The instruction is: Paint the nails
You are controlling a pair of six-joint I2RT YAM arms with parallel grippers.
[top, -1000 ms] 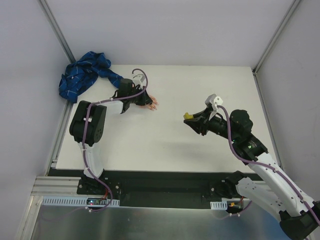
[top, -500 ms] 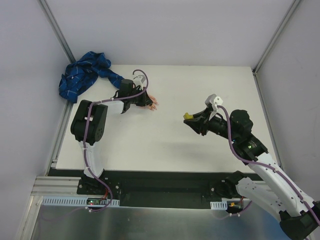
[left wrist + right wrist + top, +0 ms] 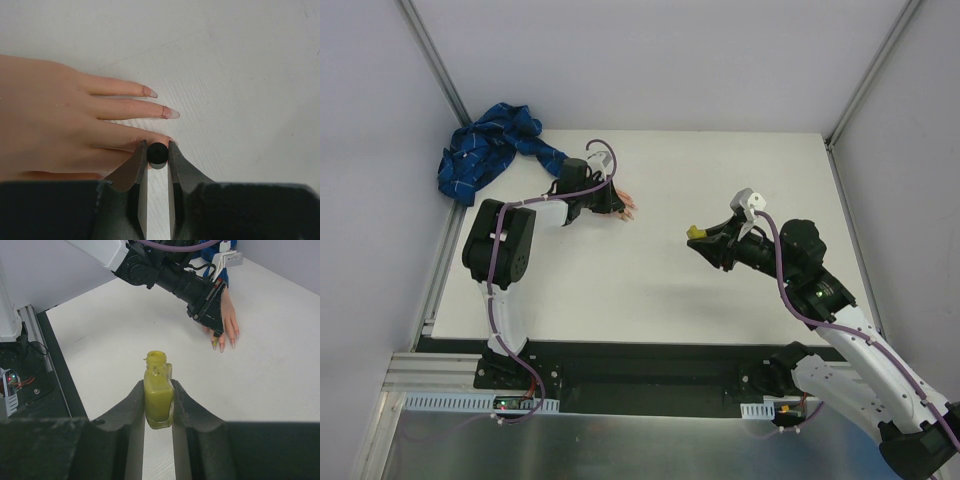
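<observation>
A flesh-coloured mannequin hand [image 3: 50, 120] lies flat on the white table, its fingers spread. Its pinkish nails [image 3: 172, 114] point away from the blue plaid sleeve [image 3: 485, 150]. My left gripper [image 3: 157, 150] is shut on a small round black brush cap [image 3: 157, 154], right over the tip of one finger. From above, that gripper [image 3: 610, 205] sits on top of the hand [image 3: 623, 207]. My right gripper [image 3: 158, 385] is shut on an uncapped yellow polish bottle [image 3: 159, 395], held upright above the table at mid-right [image 3: 695, 232]. The brush tip is hidden.
The plaid cloth is bunched at the table's [image 3: 720, 170] back left corner. Grey walls and metal frame posts stand around the table. A black rail runs along the near edge between the arm bases.
My left gripper has shifted very slightly over the fingers. The right arm and the bottle have not moved.
</observation>
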